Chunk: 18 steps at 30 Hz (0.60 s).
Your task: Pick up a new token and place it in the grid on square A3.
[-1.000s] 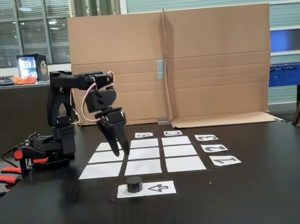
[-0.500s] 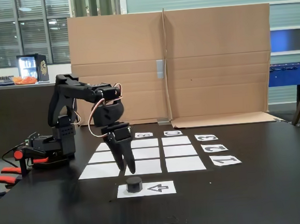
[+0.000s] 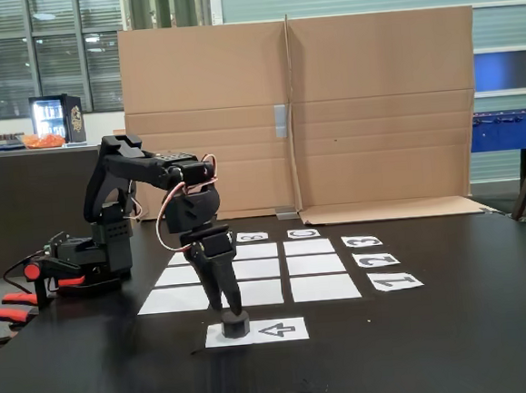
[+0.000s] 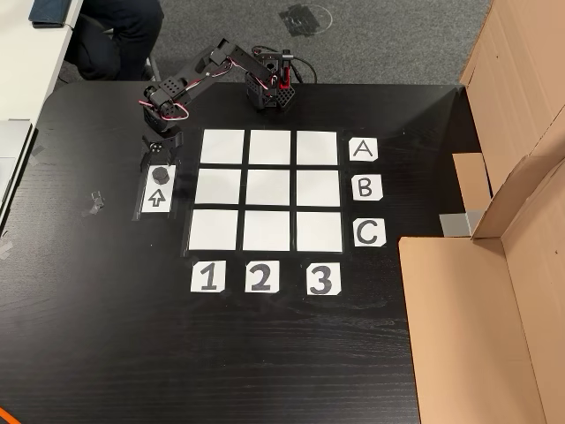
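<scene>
Even indoor light falls on a dark table (image 3: 456,327) in both views.

In the fixed view the black tabletop carries a soft sheen near the far cardboard wall (image 3: 302,111), and the white paper grid (image 3: 251,272) reads bright without glare. The overhead-angled other view is sharp and evenly lit; the black arm (image 4: 190,79) blends into the table (image 4: 88,309), casting only faint shadow. Background windows look slightly soft.

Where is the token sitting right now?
The token sits on the arrow sheet, at its end nearest the arm, left of the grid in the other view, with the gripper right above it.
</scene>
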### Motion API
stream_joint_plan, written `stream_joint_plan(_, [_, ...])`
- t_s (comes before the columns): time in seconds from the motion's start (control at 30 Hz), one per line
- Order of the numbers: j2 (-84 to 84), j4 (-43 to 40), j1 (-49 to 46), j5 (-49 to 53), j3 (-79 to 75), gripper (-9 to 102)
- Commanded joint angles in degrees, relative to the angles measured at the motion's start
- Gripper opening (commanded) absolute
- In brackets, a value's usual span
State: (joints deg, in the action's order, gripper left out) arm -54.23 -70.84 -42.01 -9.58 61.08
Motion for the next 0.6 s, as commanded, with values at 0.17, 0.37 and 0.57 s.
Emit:
stream_joint_plan(0.17, [2.02,0.70,-0.44,0.62,-3.60,31])
stream_joint_plan(0.37, [3.34,1.05,-0.26,0.97,-4.39,31])
stream_joint_plan(0.57, [4.57,1.05,0.44,0.97,-4.92,31])
